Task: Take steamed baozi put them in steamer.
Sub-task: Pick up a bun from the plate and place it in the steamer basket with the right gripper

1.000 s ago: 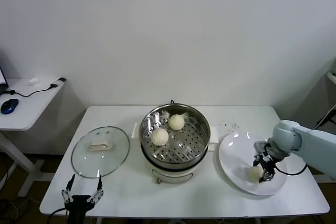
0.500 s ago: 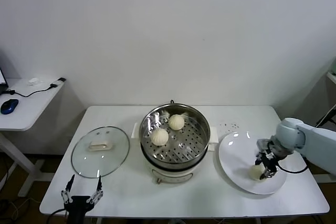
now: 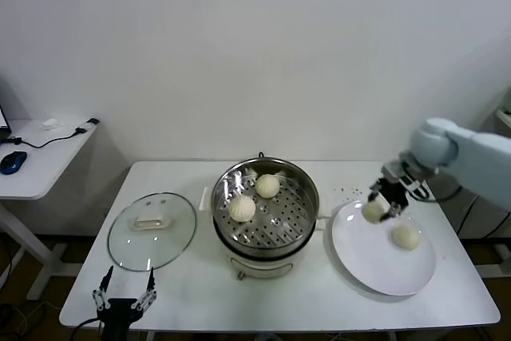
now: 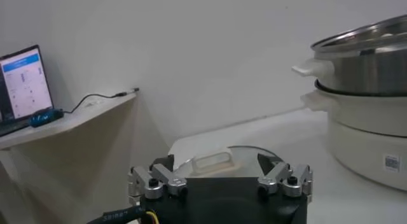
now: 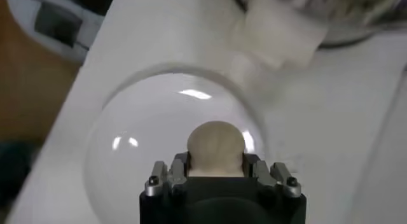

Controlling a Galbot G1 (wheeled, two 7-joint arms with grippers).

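In the right wrist view, the right pincer (image 5: 216,174) body covers the lower half of the round cream-white dough bun (image 5: 215,147) it grips. The shiny stainless-steel steamer pot (image 5: 311,12) is blurred and cut off at the picture's edge. In the head view, the left pincer (image 3: 125,293) base is cut off below.

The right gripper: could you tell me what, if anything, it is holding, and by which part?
The right gripper holds one steamed baozi by its opposite sides, lifted above the white plate. The left gripper holds nothing.
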